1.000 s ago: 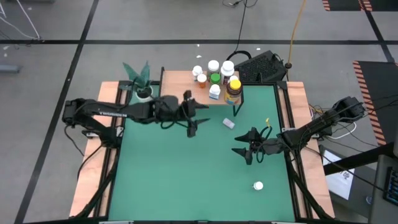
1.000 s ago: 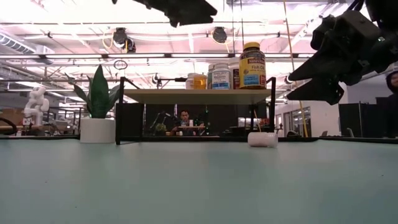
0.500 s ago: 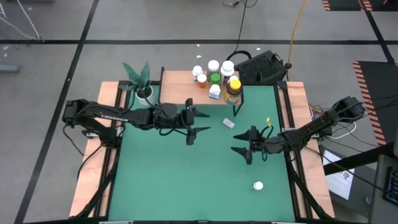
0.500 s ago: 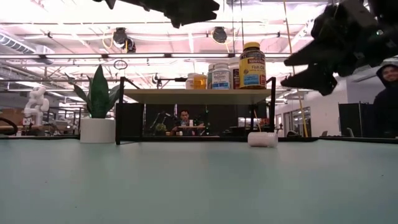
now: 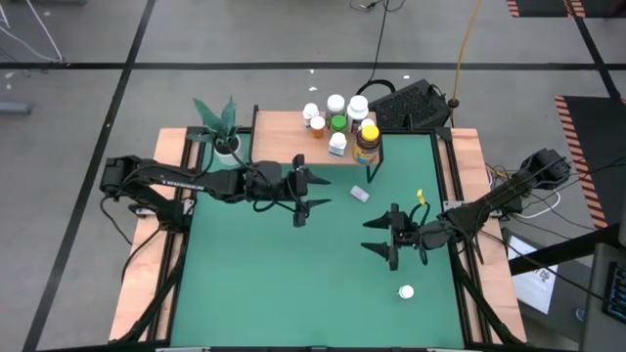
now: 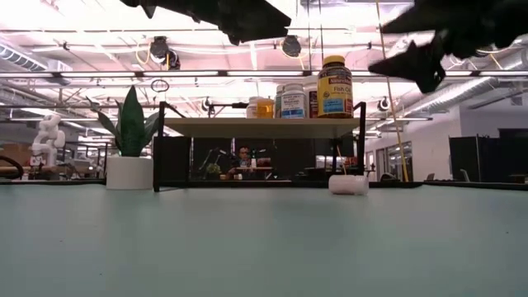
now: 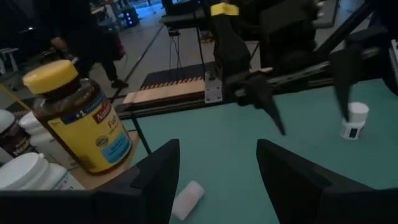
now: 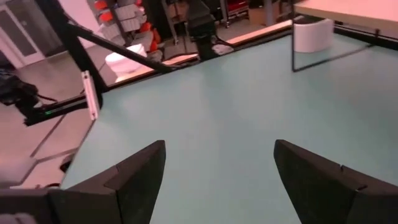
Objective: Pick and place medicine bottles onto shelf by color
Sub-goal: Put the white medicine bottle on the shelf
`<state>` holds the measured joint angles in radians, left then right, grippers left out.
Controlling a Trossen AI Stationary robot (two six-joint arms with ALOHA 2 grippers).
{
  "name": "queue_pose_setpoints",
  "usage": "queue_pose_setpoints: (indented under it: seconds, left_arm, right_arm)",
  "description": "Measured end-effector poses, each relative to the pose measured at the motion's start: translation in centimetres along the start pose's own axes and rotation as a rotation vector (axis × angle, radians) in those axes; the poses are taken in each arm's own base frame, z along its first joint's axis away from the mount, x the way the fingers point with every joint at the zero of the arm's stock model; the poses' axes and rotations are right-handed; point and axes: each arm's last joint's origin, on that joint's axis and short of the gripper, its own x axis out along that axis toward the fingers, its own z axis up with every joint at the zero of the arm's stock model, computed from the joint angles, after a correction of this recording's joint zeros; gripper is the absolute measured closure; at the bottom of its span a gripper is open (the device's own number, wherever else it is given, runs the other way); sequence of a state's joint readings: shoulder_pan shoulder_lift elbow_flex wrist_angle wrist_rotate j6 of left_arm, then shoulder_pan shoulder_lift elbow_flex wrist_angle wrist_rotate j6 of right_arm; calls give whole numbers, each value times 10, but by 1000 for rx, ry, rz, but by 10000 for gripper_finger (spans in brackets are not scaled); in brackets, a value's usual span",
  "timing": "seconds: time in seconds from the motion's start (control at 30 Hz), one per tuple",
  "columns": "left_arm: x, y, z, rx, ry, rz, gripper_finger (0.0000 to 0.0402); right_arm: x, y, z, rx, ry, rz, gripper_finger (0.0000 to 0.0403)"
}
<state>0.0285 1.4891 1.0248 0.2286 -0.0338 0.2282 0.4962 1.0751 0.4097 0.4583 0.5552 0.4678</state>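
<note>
Listing two loose white bottles (image 5: 359, 195) (image 5: 406, 291) beyond our empty, spread left end effector (image 5: 302, 192) and right end effector (image 5: 381, 237): we judge them light, rigid, slick; grip mid-body.

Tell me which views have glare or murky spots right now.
Low view: bright ceiling lights wash out the top, and both arms show only as dark silhouettes above the shelf. Left wrist view: dim, though the amber bottle label is partly legible. Right wrist view: soft; the left tool's arm is vague.
</note>
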Motion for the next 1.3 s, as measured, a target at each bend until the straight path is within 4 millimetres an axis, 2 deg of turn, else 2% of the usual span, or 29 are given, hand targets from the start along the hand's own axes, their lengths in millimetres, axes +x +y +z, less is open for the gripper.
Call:
queue_pose_setpoints:
  seconds: [0.13,0.33,0.53,0.73,1.0,1.17,1.3]
  left_arm:
    - [3,3,-8,-7,54,0,188]
    - [11,7,-17,-11,83,14,188]
    - [19,7,-20,36,47,17,188]
    - [28,8,-19,154,-31,19,188]
    - [31,5,-15,208,-132,-47,188]
    - [31,5,-15,203,-133,-48,188]
    - [31,5,-16,170,-118,-55,188]
  right_arm:
    - [7,17,6,-13,31,13,110]
    - [32,35,0,-93,102,24,110]
    - [51,44,-10,-100,219,-46,110]
    - [63,71,-7,-129,234,-32,110]
    - [42,91,-15,-190,266,-116,113]
    - [25,86,-29,-213,362,-209,129]
    - [16,81,-38,-150,475,-240,137]
